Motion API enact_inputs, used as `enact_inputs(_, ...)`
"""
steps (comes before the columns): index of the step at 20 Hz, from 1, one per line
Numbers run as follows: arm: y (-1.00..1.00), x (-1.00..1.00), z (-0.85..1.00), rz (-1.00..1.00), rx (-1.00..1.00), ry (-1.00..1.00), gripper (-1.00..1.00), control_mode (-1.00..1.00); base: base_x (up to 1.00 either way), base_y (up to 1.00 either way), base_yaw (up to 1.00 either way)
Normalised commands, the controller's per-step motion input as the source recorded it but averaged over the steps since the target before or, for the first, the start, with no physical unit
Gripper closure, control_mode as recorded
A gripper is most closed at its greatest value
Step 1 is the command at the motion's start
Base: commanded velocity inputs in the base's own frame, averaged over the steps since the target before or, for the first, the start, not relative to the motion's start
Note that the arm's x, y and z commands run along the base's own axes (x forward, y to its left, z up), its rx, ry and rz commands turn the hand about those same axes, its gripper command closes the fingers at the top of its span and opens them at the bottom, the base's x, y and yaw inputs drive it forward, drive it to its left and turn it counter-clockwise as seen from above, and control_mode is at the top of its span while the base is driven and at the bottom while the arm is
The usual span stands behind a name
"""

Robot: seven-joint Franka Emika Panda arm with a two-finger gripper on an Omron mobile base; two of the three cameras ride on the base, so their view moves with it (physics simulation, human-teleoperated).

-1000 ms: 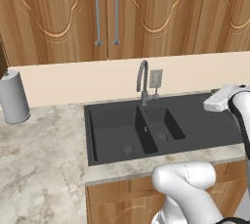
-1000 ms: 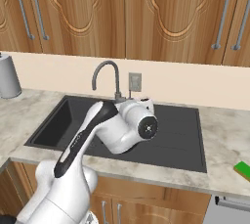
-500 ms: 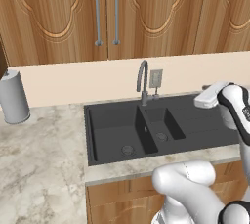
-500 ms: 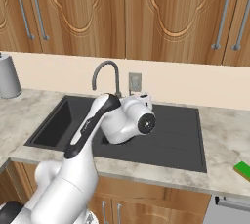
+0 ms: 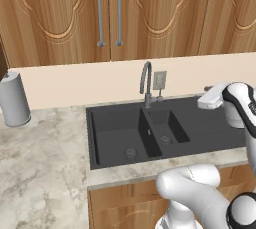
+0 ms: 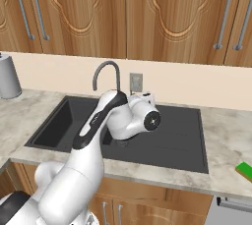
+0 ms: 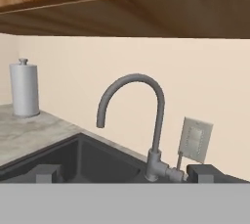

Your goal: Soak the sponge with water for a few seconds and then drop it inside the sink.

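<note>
Hand view: jaws spread wide, gripping nothing, above the sink (image 7: 73, 162) by the faucet (image 7: 146, 120).

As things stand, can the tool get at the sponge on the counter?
Probably yes, after a swing right. The sponge lies bare on the counter right of the sink, nothing on or beside it. The open tool faces the faucet instead.

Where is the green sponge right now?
In the right base view, the sponge lies on the counter at the far right edge, right of the sink.
</note>
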Motion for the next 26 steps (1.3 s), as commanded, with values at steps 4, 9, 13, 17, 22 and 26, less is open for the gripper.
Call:
enact_inputs(4,0.1,0.15,-0.25,0.0,0.0,0.0,-1.0,-1.0,0.0,0.0,0.0)
enact_inputs(9,0.15,0.19,-0.16,0.0,0.0,0.0,-1.0,-1.0,0.0,0.0,0.0)
enact_inputs(13,0.17,0.23,-0.06,0.0,0.0,0.0,-1.0,-1.0,0.0,0.0,0.0)
enact_inputs(17,0.04,0.28,-0.01,0.0,0.0,0.0,-1.0,-1.0,0.0,0.0,0.0)
enact_inputs(22,0.02,0.2,-0.08,0.0,0.0,0.0,-1.0,-1.0,0.0,0.0,0.0)
enact_inputs(26,0.0,0.18,-0.11,0.0,0.0,0.0,-1.0,-1.0,0.0,0.0,0.0)
